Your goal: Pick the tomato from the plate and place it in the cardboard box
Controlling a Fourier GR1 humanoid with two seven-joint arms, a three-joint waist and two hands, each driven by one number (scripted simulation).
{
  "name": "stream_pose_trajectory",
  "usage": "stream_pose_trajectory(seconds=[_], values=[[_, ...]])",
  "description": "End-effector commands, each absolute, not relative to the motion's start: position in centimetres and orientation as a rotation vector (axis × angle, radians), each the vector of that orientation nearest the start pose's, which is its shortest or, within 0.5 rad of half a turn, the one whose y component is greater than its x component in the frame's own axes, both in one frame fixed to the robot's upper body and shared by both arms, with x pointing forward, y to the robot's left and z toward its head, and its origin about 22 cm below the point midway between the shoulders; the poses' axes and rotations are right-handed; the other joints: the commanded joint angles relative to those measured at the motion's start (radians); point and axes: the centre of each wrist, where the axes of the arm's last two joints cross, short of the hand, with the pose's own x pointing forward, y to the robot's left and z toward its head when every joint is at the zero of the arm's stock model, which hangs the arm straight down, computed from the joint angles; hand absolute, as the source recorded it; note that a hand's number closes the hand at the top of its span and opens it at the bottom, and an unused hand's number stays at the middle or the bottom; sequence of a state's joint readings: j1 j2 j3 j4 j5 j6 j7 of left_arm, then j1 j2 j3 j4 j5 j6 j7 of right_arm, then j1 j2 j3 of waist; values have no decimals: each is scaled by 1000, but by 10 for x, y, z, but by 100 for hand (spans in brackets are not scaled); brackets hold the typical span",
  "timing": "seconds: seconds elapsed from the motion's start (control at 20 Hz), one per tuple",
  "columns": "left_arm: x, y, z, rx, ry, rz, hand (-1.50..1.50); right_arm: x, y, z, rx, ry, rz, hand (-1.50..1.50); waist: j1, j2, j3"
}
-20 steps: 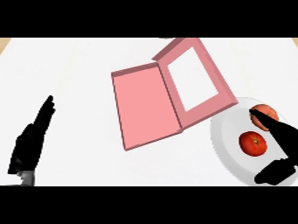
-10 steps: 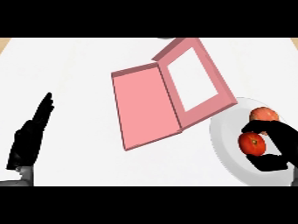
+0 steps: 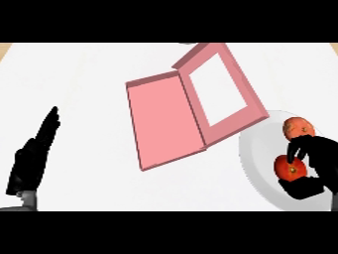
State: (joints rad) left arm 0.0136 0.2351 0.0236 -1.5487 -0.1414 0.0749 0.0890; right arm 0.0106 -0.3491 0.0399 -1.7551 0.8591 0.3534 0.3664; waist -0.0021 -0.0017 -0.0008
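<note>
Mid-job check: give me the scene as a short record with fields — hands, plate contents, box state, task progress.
right hand: black right hand over the round white plate, fingers and thumb curled round the nearer red tomato
left hand: black left hand open, fingers straight, resting at the view's left, touching nothing
plate contents: two red items; the second red round fruit lies at the plate's far edge, untouched
box: pink flat cardboard box, lid open, left of the plate, nothing visible inside
progress: tomato grasped, not yet in box

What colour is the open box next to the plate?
Pink: the box is pink with a white panel in its lid, best seen in the head view.
</note>
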Motion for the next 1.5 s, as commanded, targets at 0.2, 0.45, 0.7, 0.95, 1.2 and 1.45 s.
stream_pose_trajectory(seconds=[0.2, 0.45, 0.7, 0.95, 1.2, 1.45], values=[[234, 291, 7, 404, -1437, -196, 0, 174, -214, 58, -1140, -857, 806, 150, -11, -3, 0], [253, 276, 10, 401, -1450, -199, 0, 163, -183, 74, -1277, -868, 804, 150, -8, 0, 0], [238, 300, 11, 368, -1429, -188, 0, 138, -175, 135, -1234, -1016, 701, 150, -4, -1, 0], [239, 299, 11, 390, -1453, -205, 0, 142, -159, 165, -1095, -1444, 557, 150, 7, -1, 0], [244, 290, 16, 381, -1464, -207, 0, 151, -144, 194, -1019, -1606, 557, 150, 12, 2, 0], [236, 282, 19, 350, -1447, -203, 0, 175, -119, 212, -958, -1650, 574, 150, 12, 1, 0]])
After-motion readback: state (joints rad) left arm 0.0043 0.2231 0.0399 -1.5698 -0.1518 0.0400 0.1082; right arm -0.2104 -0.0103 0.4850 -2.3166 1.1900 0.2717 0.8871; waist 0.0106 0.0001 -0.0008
